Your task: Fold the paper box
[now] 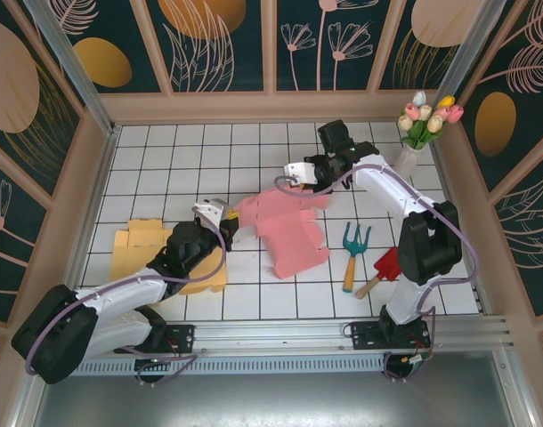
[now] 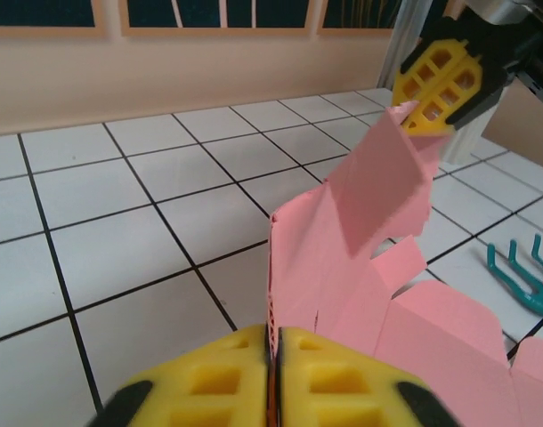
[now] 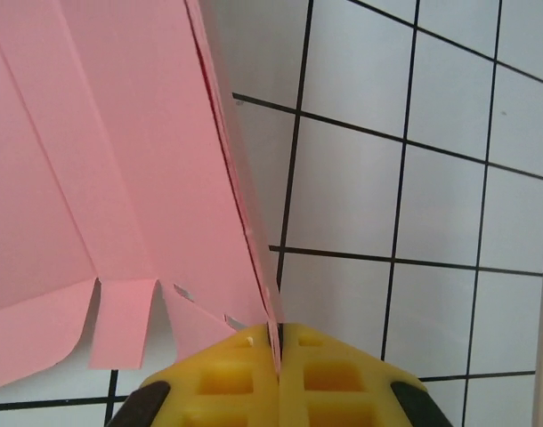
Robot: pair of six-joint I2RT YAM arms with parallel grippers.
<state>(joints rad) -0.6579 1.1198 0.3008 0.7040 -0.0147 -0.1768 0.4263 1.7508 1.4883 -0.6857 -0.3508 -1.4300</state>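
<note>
Seemingly left claw (image 2: 273,354) nipping paper box (image 1: 294,233), right claw (image 3: 278,343) too, creases unclear

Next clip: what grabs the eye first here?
The pink paper box sits mid-table, pinched at opposite edges by the left gripper and the right gripper. A flat yellow cutout lies at the left, and tulips stand in the far right corner.

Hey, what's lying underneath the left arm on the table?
A flat yellow paper sheet lies on the tiled table under the left arm, whose left gripper pinches the pink paper box. The arm hides the sheet's middle, so its full shape cannot be told.
</note>
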